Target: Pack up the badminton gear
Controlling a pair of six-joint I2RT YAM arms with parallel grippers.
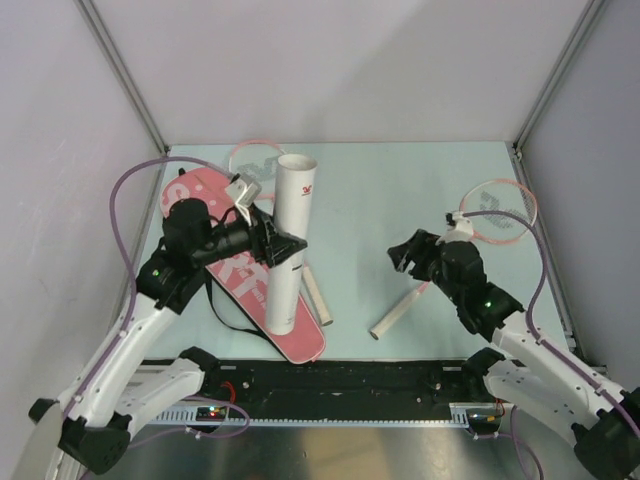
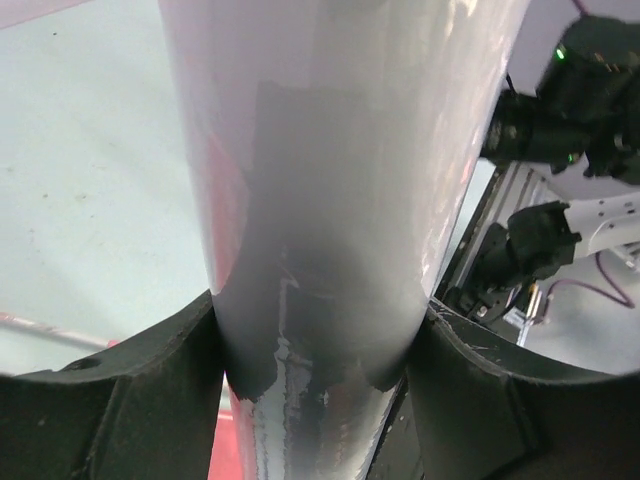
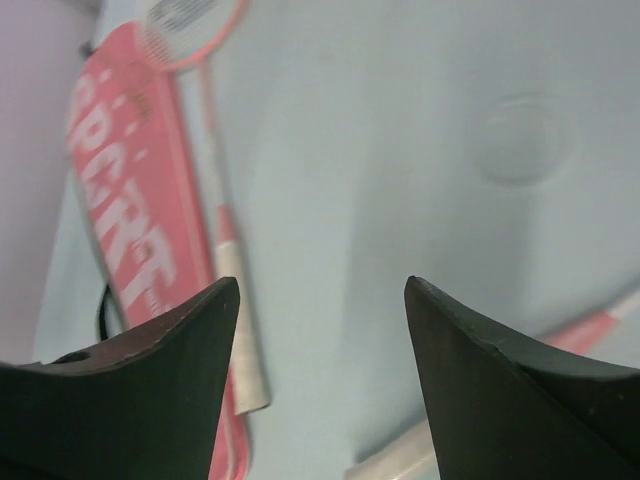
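at the 3 o'clock side of the table [image 1: 370,190], the right gripper [image 1: 404,256] hangs with its jaws spread wide and nothing between them, just beside the shaft of one racket [image 1: 497,210]. that racket's long axis runs from its pale handle [image 1: 398,314] at 7 o'clock to its pink-rimmed head at 1 o'clock. the handle therefore lies just to 6 o'clock of the jaws, and this arm is by far the nearer. over at 9 o'clock the left gripper [image 1: 272,243] is clamped round the middle of the white tube [image 1: 292,200]. the tube leans with its open mouth toward 12 o'clock above the pink bag [image 1: 300,340]. the second racket [image 1: 317,298] lies beside the bag, its head half hidden behind the tube. no shuttlecock can be made out, and whether any sits inside the tube i cannot tell. the bag's opening is not visible either.
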